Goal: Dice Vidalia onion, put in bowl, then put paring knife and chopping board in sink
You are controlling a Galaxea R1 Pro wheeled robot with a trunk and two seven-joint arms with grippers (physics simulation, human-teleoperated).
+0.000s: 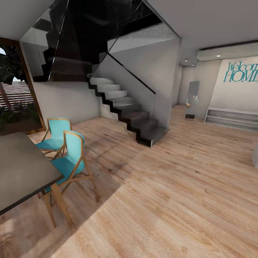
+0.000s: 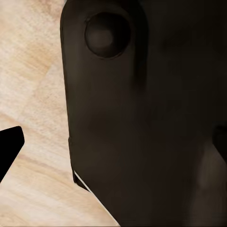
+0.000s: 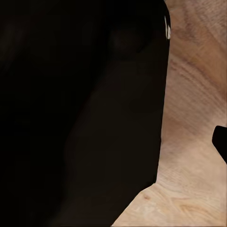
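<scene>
I am in a living area with a wooden floor (image 1: 172, 200); the onion, sink, chopping board, paring knife, bowl and countertop are out of view. In the left wrist view a black fingertip (image 2: 10, 144) of my left gripper (image 2: 113, 144) sits at the frame's edge, over floor, beside a dark part of my own body (image 2: 142, 118). In the right wrist view a fingertip (image 3: 220, 142) of my right gripper (image 3: 113, 142) likewise sits at the edge, beside my dark body (image 3: 80, 113). Both grippers look open and hold nothing.
A dark table (image 1: 21, 168) with two turquoise chairs (image 1: 68, 163) stands close at the left. A staircase (image 1: 125, 111) with a glass rail rises ahead. At the far right are a low white shelf unit (image 1: 231, 118) and a "Welcome HOME" sign (image 1: 242, 71). Open floor stretches ahead and right.
</scene>
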